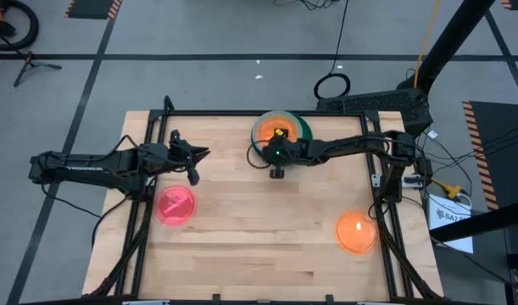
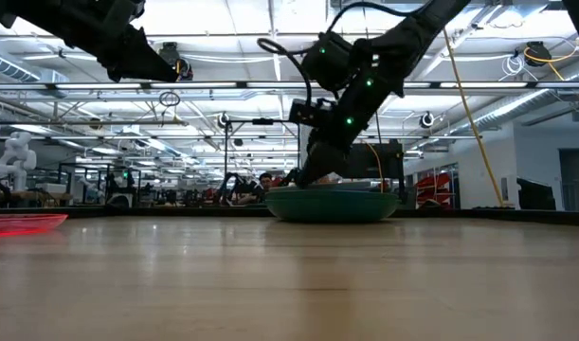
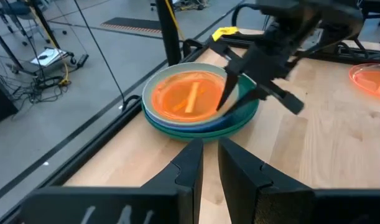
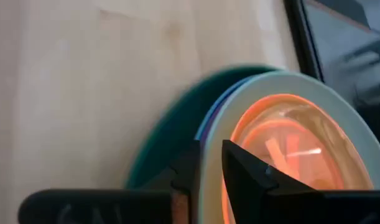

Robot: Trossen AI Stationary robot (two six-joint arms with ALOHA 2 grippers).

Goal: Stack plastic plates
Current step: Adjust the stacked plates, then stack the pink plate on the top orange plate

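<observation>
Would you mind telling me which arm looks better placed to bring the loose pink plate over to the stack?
Left, probably. The left gripper is raised beside the translucent pink plastic plate on its own side, fingers nearly closed and empty. The right gripper is at the stack of plastic plates, its fingers around the rim.

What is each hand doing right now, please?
Left hand: nearly closed, empty, raised above the table beside the pink plate.
Right hand: at the stack of plates, fingers straddling a plate rim; grip unclear.

The right gripper (image 1: 271, 152) covers part of the stack of plates (image 1: 297, 127); the count of plates beneath stays unclear.
</observation>
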